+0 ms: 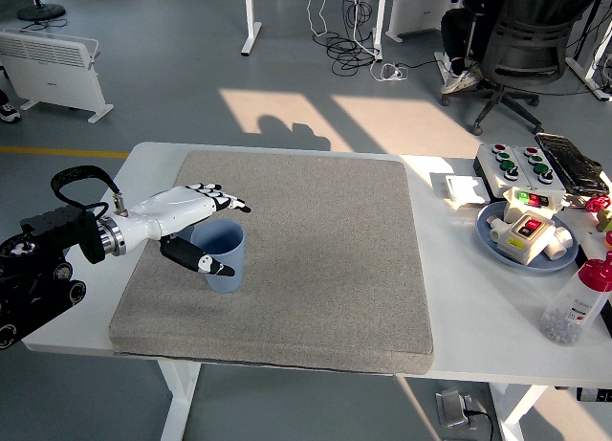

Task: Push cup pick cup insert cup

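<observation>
- The left hand reaches in from the left over the grey mat, its white-and-black fingers stretched out flat above a blue cup.
- The thumb lies low across the cup's near left side; whether it touches the wall is hard to tell.
- The fingers are spread wide and clasp nothing.
- The blue cup stands upright on the left part of the mat, mouth open upward; the hand covers its far left rim.
- A second blue cup is just behind and left of it, mostly hidden by the hand, with a sliver showing between palm and thumb.
- The black forearm is cut off by the picture's left edge.
- On the right of the white desk, well apart from the cup, sit a button box, a blue plate holding small devices, and a bottle partly cut off by the right edge.
</observation>
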Motion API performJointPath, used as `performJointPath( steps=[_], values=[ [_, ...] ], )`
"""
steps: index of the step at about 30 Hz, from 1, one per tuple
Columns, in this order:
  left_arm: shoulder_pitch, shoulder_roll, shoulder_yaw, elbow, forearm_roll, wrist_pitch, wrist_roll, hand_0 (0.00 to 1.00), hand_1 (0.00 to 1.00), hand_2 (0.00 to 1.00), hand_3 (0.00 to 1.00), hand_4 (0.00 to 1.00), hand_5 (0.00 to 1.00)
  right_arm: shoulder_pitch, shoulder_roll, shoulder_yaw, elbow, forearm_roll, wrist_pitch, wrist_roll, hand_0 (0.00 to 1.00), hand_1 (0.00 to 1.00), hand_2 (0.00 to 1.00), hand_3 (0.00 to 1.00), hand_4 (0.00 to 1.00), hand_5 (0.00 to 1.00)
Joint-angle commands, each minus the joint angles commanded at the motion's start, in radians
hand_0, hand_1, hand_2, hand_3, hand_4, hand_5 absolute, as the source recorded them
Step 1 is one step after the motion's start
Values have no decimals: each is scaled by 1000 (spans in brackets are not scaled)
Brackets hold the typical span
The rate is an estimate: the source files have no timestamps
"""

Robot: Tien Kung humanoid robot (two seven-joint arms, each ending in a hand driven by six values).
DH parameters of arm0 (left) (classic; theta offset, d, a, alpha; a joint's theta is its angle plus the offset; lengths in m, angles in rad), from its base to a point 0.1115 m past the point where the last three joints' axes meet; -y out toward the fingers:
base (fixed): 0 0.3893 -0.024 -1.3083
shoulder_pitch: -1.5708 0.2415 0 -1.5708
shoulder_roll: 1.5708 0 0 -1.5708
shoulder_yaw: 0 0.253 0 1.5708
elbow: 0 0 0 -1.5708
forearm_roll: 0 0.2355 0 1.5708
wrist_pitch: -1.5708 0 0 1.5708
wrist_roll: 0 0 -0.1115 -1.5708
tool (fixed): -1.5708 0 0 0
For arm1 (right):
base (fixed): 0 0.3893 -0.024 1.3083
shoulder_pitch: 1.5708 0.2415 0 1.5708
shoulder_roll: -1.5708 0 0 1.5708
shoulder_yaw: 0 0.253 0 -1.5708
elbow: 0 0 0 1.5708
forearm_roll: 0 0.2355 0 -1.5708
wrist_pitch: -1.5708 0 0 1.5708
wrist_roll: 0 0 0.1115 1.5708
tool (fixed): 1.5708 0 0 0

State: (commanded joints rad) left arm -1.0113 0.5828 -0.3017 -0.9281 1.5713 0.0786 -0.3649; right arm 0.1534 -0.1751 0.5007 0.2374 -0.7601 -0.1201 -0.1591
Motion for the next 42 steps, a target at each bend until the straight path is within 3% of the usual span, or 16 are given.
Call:
performJointPath(
  steps=[5,6,11,12,29,41,42],
  values=[
    [-8,-25,37,35,-2,14,-3,888,898,910,862,998,590,2,-2,-1,0,0,1,0,740,677,661,596,175,386],
    [-7,-29,44,40,-4,26,-9,802,854,862,835,998,605,3,-3,-3,0,3,0,1,740,677,661,595,175,385],
    [-6,-44,69,65,-21,61,-24,802,854,862,835,998,605,3,-4,-5,0,8,-2,3,740,677,661,595,175,385],
    [-6,-46,72,69,-23,65,-25,766,829,842,813,998,610,3,-4,-5,0,8,-2,3,740,677,660,595,175,385],
    [-11,-85,127,154,-95,123,-51,757,822,832,798,998,605,11,-7,-7,1,8,-3,4,740,677,660,595,174,385],
    [-10,-103,154,182,-144,161,-69,733,802,807,775,971,621,15,-7,-8,1,12,-5,4,740,677,659,594,175,385],
    [-10,-104,158,186,-153,171,-72,557,724,749,746,932,614,16,-7,-9,1,14,-5,4,740,677,659,594,174,384]
  ],
)
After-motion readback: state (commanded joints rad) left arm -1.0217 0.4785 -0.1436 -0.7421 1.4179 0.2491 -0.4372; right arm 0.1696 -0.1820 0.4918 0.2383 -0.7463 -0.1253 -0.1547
